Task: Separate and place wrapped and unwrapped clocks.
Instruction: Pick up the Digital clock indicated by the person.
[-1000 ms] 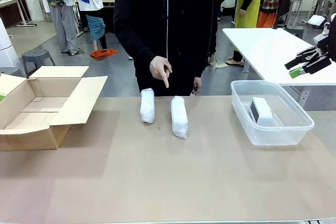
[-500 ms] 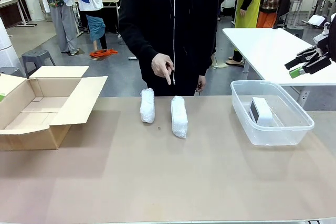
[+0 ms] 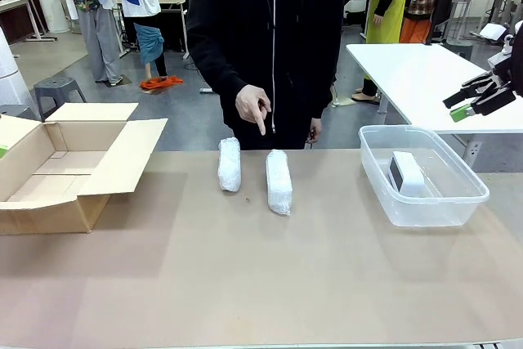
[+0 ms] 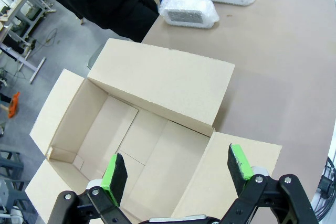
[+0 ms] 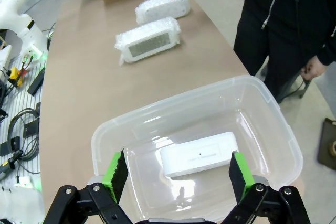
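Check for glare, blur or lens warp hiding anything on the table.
Front view: even light, soft shadow beside the brown cardboard box, white bubble-wrapped bundles sharp. Right wrist view: wide-angle bowing, faint sheen on the clear plastic tub, white rounded clock legible. Left wrist view: sharp, no glare.

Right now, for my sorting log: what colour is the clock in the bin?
White clock, best in right wrist view.
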`<state>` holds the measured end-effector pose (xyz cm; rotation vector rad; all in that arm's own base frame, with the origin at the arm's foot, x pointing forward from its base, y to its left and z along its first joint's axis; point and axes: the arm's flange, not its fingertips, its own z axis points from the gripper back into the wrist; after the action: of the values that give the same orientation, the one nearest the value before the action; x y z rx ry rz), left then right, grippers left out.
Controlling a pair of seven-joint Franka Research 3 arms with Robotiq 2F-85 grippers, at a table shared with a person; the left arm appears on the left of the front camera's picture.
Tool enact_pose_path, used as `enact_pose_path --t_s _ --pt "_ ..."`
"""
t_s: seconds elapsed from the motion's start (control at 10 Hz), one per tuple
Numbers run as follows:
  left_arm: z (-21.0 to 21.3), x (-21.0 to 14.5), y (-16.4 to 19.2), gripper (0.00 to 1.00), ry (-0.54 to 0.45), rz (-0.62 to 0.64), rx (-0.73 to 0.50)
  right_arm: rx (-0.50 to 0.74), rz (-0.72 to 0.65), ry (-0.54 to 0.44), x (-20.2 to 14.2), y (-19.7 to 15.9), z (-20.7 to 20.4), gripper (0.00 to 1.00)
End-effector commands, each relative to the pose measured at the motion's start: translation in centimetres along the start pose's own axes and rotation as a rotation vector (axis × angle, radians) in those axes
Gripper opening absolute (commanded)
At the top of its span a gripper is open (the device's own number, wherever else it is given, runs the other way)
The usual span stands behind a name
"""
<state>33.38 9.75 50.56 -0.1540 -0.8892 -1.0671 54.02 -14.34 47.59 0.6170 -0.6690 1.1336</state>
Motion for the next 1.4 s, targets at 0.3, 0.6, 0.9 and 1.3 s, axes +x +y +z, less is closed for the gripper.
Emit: enact_pose_path --t_s 0.3,0.6,0.9,1.3 --pt "-0.1 -0.3 0.2 1.0 -0.02 -0.014 -0.009 -0.012 -0.005 0.006 0.1 0.1 -0.2 1.0" --pt "-0.1 -0.3 0.2 1.0 -0.02 -0.014 -0.009 -0.012 -0.005 0.006 0.1 0.1 -0.2 1.0" --pt "0.4 1.9 0.4 1.0 0.162 0.121 0.024 -0.012 -0.005 0.006 0.1 0.1 -0.2 1.0" --pt "-0.3 4.0 1.7 1.0 0.33 0.249 -0.009 -0.012 -0.005 0.006 0.1 0.1 -0.2 1.0"
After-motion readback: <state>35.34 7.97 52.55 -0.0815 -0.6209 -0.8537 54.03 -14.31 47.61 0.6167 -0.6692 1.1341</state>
